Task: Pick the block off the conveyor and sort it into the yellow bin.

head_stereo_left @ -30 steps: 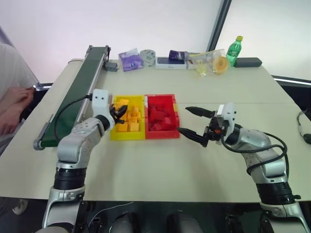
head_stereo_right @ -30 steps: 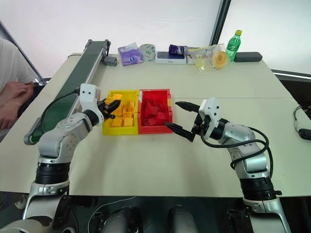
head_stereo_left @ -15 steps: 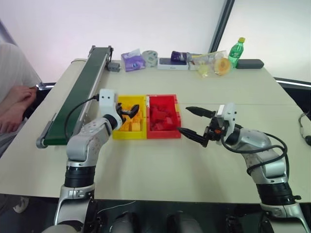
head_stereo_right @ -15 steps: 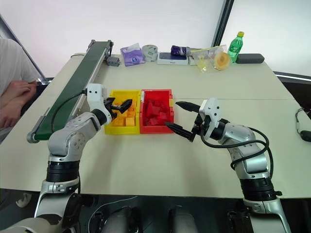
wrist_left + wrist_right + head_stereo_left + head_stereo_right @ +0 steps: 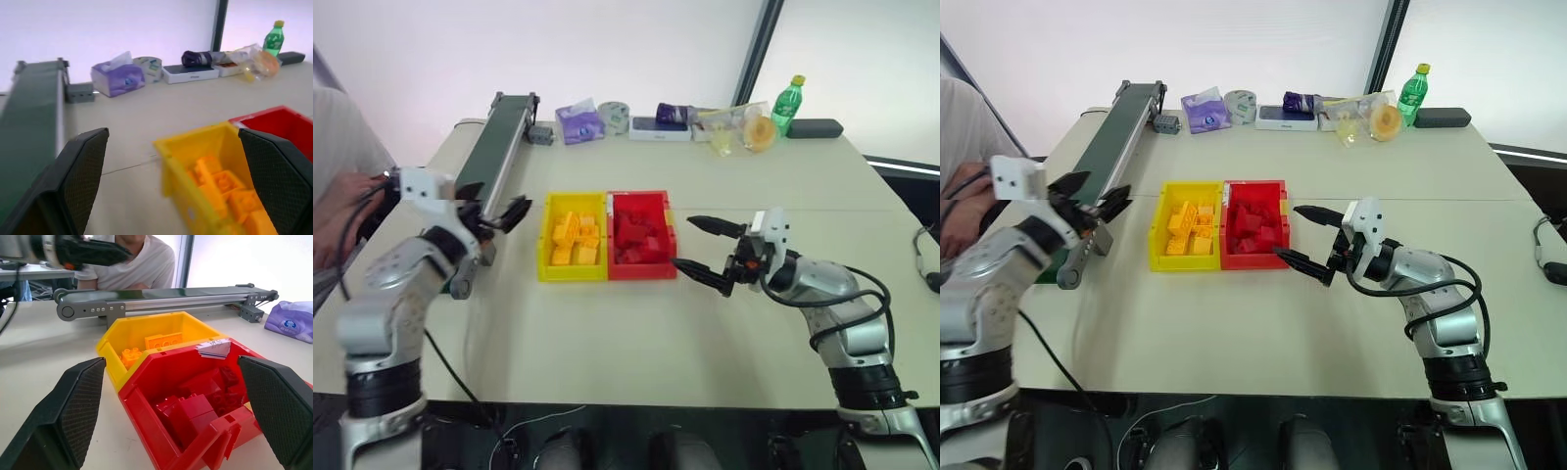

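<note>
At the far left edge of the head view I see a person's hand (image 5: 342, 211) resting by the table's edge. Just right of it is my left gripper (image 5: 496, 217), at left of centre, its two black fingers spread wide with nothing between them. It hangs over the near part of the conveyor (image 5: 494, 142), whose dark green belt runs from the left middle of the frame up toward the upper left. I see no block lying on the visible belt.

Moving right, the yellow bin (image 5: 546, 257) sits in the middle of the frame on the table (image 5: 636, 343), touching the red bin (image 5: 664, 262) along its right wall. The yellow-orange blocks (image 5: 573, 240) lie piled inside the yellow bin; I cannot tell which of them is the task's own block. Red blocks (image 5: 636, 238) fill the red bin.

Right of the bins, at right of centre, my right gripper (image 5: 702, 248) hovers just beside the red bin's right wall, fingers wide apart and empty, pointing toward the bins.

Along the upper edge of the table sit a purple tissue pack (image 5: 576, 121), a tape roll (image 5: 611, 115), a flat white box (image 5: 658, 128), a clear bag (image 5: 739, 125), and a green bottle (image 5: 784, 102) at the upper right.
</note>
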